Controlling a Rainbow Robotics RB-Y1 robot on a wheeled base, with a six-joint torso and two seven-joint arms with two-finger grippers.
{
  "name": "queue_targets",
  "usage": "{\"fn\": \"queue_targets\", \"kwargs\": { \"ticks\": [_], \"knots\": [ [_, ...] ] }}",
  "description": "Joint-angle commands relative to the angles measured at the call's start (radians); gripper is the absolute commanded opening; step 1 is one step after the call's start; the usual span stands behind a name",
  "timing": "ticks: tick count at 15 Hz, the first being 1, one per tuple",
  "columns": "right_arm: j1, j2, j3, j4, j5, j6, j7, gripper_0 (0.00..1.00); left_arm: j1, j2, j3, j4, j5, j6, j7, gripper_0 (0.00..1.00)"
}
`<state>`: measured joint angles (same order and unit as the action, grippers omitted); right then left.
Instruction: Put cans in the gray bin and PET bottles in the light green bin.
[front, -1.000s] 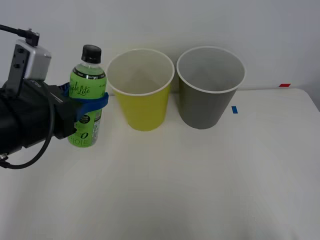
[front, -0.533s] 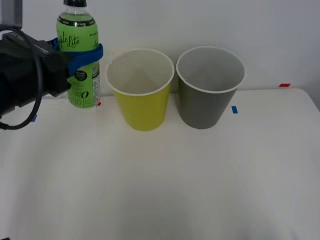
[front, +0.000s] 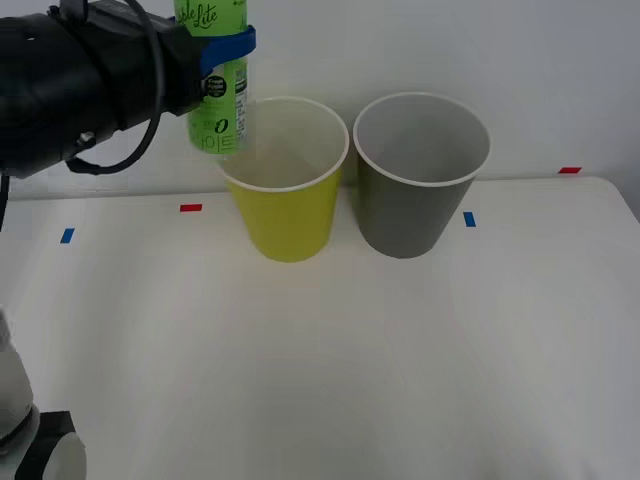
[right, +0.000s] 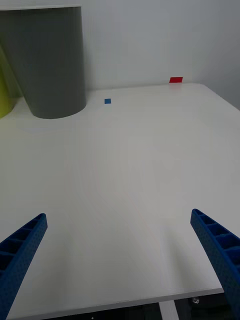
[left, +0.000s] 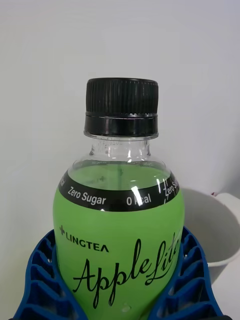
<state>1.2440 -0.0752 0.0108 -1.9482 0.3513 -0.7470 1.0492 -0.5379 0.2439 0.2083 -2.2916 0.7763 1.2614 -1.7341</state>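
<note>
1. Now held aloft by the left hand (front: 228, 45), ribbed blue fingers (left: 37, 272) clamped round the waist of the PET bottle (front: 218, 85), upright, base hanging just above the near-left part of the rim of the light green bin (front: 285, 215); carried high, presumably, to clear that rim before any drop.
2. Gripped on the label band rather than the neck, most likely because the broad round body gives the fingers more to bite on; cap out of the front view, seen black and finely ridged in the left wrist view.
3. Not yet centred over the bin's mouth, so a release here could catch the rim and tip outward; a further shift toward the bin's middle seems called for.
4. Standing side by side toward the far edge of the surface (front: 330, 370): the light green bin and the gray bin (front: 415, 205), very close at the rims, hard to tell whether touching.
5. Both tall, round, tapered downward, smooth matte plastic with pale rims; whitish inside the green one, gray inside the other.
6. Clear plastic at the bottle's shoulder, glossy bright green wrap with black print below.
7. Parked low by the near right edge: the right hand (right: 120, 260), fingers spread wide apart, gripping nothing.
8. Smooth white surface, with small red and blue tape marks toward the far edge.
</note>
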Motion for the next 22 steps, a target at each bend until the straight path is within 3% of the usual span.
{"fn": "queue_targets", "kwargs": {
  "ticks": [1, 7, 13, 22],
  "knots": [
    [0.0, 0.0, 0.0, 0.0, 0.0, 0.0, 0.0, 1.0, -0.021, 0.0, -0.07, 0.069, -0.04, -0.111, 0.01, 0.0],
    [0.0, 0.0, 0.0, 0.0, 0.0, 0.0, 0.0, 1.0, -0.067, -0.005, -0.185, 0.239, -0.08, -0.33, -0.001, 0.0],
    [0.0, 0.0, 0.0, 0.0, 0.0, 0.0, 0.0, 1.0, -0.09, -0.002, -0.245, 0.365, -0.14, -0.462, -0.021, 0.0],
    [0.0, 0.0, 0.0, 0.0, 0.0, 0.0, 0.0, 1.0, -0.042, 0.017, -0.244, 0.376, -0.19, -0.531, -0.047, 0.0]
  ]
}}
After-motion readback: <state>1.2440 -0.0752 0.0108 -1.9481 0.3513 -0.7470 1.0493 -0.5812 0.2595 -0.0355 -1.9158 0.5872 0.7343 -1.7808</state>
